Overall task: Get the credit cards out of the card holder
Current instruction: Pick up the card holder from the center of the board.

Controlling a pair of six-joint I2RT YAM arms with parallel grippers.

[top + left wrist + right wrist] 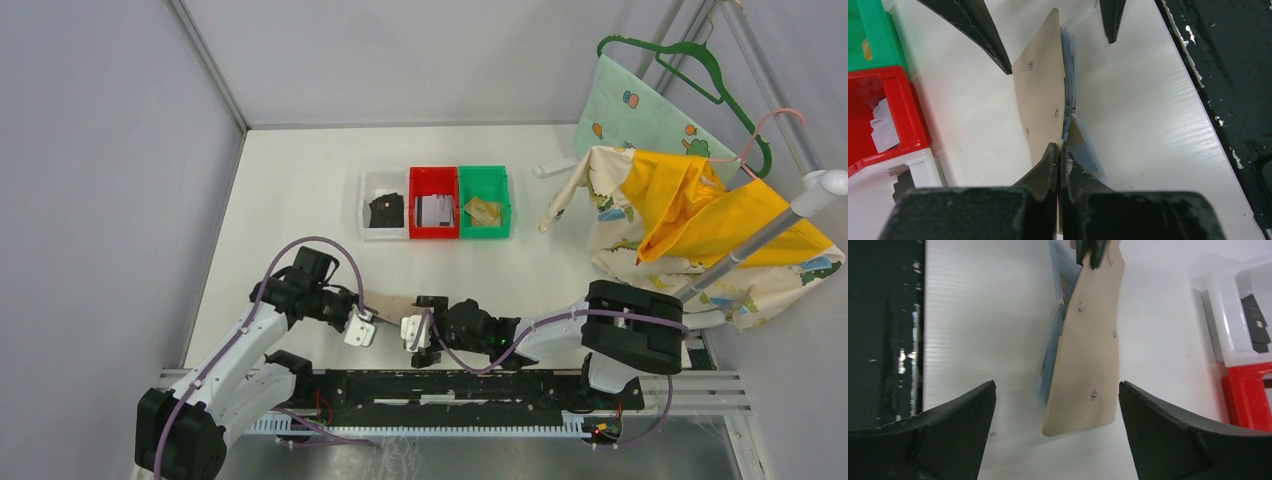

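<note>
Table, left end effector gripping card holder

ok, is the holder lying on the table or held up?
Held up. The left end effector is shut on one end of the holder, which stands edge-on off the table.
</note>
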